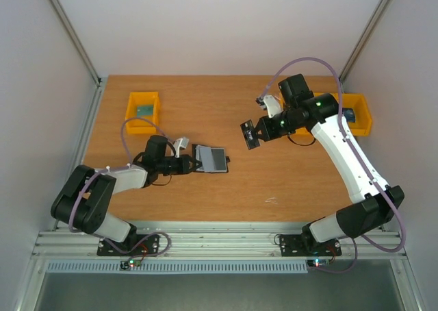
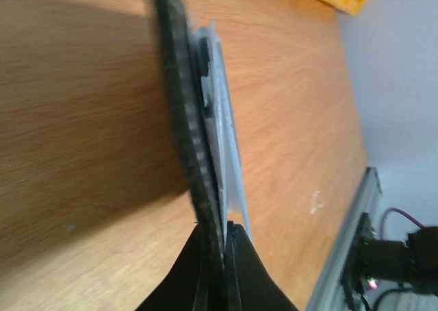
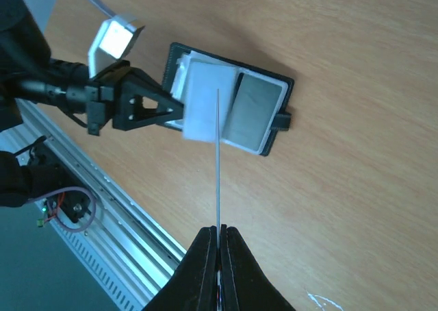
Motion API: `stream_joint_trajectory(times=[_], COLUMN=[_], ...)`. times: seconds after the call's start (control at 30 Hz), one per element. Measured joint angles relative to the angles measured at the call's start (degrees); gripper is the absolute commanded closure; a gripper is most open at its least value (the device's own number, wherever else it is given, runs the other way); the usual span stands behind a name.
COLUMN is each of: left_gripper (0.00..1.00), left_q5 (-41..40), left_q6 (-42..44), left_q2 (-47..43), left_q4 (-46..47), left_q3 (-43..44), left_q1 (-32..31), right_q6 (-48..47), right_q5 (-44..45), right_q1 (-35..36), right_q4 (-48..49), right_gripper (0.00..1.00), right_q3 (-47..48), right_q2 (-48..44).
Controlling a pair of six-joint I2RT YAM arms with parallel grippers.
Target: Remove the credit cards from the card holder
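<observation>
The card holder (image 1: 212, 159) is held open above the table, a black wallet with blue-grey pockets. My left gripper (image 1: 189, 162) is shut on its left edge. The left wrist view shows the card holder (image 2: 183, 119) edge-on, pinched between the fingertips of that gripper (image 2: 223, 230). My right gripper (image 1: 264, 129) is shut on a dark credit card (image 1: 249, 134) and holds it in the air, right of the wallet. In the right wrist view this card (image 3: 218, 167) is a thin line rising from the gripper (image 3: 219, 237), above the open wallet (image 3: 256, 112). No red card shows.
A yellow bin (image 1: 142, 112) stands at the back left with a small flat item inside. A second yellow bin (image 1: 357, 116) stands at the back right, partly behind my right arm. The table's metal rail (image 3: 102, 188) runs along the near edge.
</observation>
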Motion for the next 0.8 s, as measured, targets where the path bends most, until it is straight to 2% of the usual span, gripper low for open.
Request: stream_joint_trajectory(times=[0.1,0.33,0.53,0.63,0.73,0.8], left_gripper=[0.77,0.49,0.43,0.41,0.41,0.41], left_q5=[-4.5,-19.2,-29.4,-34.1,-34.3,-30.8], left_q6=[-0.2,0.4,-0.1,-1.1,-0.5,2.4], left_q2=[0.8,1.1,-0.6,-3.8,-9.5,-15.8], left_q4=[-2.1,-7.9,-10.1,-15.0,-19.5,-20.4], left_q3=[-0.1,-0.4,-0.5,-0.6,-0.9,-0.9], left_q1=[0.0,0.1,0.3,2.0,3.8,4.6], right_q6=[0.0,0.1,0.3,0.0,-1.4,-3.1], right_q5=[-1.3,-5.0,-7.2,-8.3,-10.1,-11.5], right_q1=[0.0,0.0,0.0,0.3,1.2,2.7], right_q4=[0.0,0.3,0.3,-0.1,-2.0,-3.9], right_gripper=[0.99,0.99,0.99,0.99,0.99,0.99], right_q3=[0.0,-0.8,-1.0,-0.7,1.9,5.1], right_q2=[0.0,0.0,0.0,0.0,0.2,0.7])
